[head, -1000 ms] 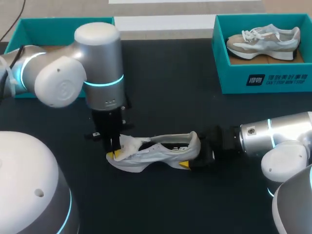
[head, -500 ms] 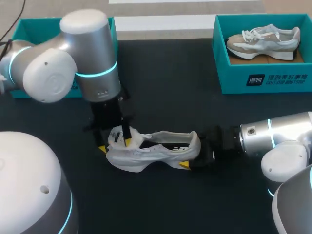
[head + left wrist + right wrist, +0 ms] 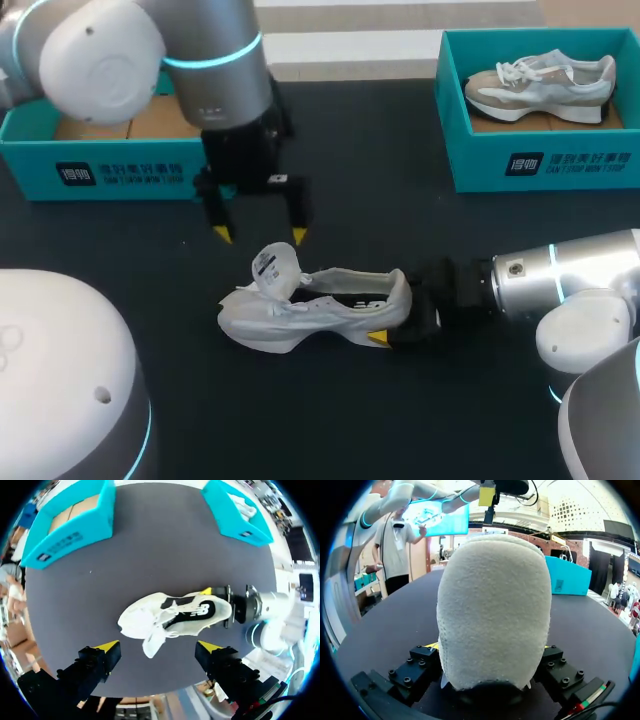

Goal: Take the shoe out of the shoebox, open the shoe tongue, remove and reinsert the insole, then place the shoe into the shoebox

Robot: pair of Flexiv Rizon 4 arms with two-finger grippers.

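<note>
Shoe (image 3: 310,305): white trainer, out of its box, on the black table (image 3: 380,200) between the two arms. Toe toward my left side, heel (image 3: 492,605) toward my right. It looks sole-down, opening facing up.

Tongue (image 3: 275,268): pulled up and flopped forward over the toe. It reads as thin and limp, so it may fall back if knocked.

Insole (image 3: 197,612): a dark panel shows through the open collar in the left wrist view. It seems to be seated inside.

Handling, judged: light, soft textile upper that will crumple under a pinch. The sole and heel counter are the stiff parts. The heel is fuzzy and padded, so it is grippy rather than slick. Best holds are the heel for anchoring and the rear edge of the insole for pulling. The laces look loose and could snag a finger.

Right gripper (image 3: 400,312): clamped across the heel from both sides, lying low along the table and pinning the shoe.

Left gripper (image 3: 258,235): fingers spread wide and carrying nothing. It hangs above the table just behind the tongue and clear of the shoe.

Left shoebox (image 3: 100,175): teal, only its cardboard floor showing. Right shoebox (image 3: 540,165): holds a second shoe (image 3: 540,85), grey and beige. Both are well apart from the white shoe.
</note>
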